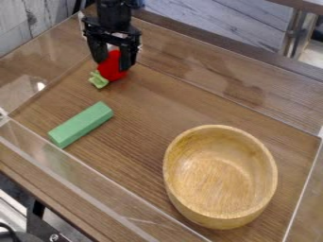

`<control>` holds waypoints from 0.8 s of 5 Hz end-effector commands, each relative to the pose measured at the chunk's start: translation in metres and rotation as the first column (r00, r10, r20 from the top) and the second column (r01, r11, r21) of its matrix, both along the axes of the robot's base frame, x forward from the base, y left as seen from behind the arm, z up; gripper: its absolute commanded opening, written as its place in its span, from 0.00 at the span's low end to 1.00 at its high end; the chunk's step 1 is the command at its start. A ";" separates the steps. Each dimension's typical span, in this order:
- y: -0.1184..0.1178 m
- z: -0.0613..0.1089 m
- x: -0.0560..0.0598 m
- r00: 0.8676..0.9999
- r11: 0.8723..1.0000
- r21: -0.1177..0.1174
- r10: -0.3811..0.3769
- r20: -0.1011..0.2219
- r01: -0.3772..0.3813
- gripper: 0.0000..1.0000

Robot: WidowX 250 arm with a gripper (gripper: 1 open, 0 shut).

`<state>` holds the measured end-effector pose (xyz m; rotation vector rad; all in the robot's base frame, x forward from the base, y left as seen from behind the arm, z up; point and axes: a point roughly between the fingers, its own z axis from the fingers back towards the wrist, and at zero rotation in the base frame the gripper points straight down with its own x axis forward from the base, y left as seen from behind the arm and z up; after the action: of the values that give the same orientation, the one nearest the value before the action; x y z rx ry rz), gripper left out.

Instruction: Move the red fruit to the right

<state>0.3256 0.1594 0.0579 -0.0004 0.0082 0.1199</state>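
On my camera feed the gripper (111, 52) is at the upper left of the view, right over the red fruit (111, 63). I read its jaws as closed in on the fruit, one on each side of the fruit's upper part — whether either of them is touching the red skin I cannot tell from this angle. The dark body of the gripper hides the top of the fruit from me, so what I get is mostly the lower red portion.

The fruit sits on the brown wooden tabletop (221, 80), toward the left side of my view. Its green leafy stub (97, 81) points down and to the left, toward the camera's lower edge.

Below the fruit in my picture, well apart from it, a flat green block (81, 127) lies on the wood. It is set at a slant, with its lower end to the left and its upper end to the right.

Over at the lower right I have the round wooden bowl (220, 177), pale yellow-tan and much larger than the fruit. It stands upright with its opening facing up, and I see nothing but its smooth inside — it is well apart from both the fruit and the block.
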 end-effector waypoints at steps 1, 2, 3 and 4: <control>0.011 0.016 0.009 0.998 0.999 0.033 0.014 0.055 -0.016 1.00; 0.013 0.013 0.011 0.998 0.999 0.035 0.020 0.052 -0.021 1.00; 0.014 0.012 0.012 0.998 0.999 0.034 0.025 0.050 -0.026 1.00; 0.014 0.012 0.012 0.998 0.999 0.031 0.030 0.049 -0.031 1.00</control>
<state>0.3309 0.1668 0.0534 0.0065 0.0060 0.1433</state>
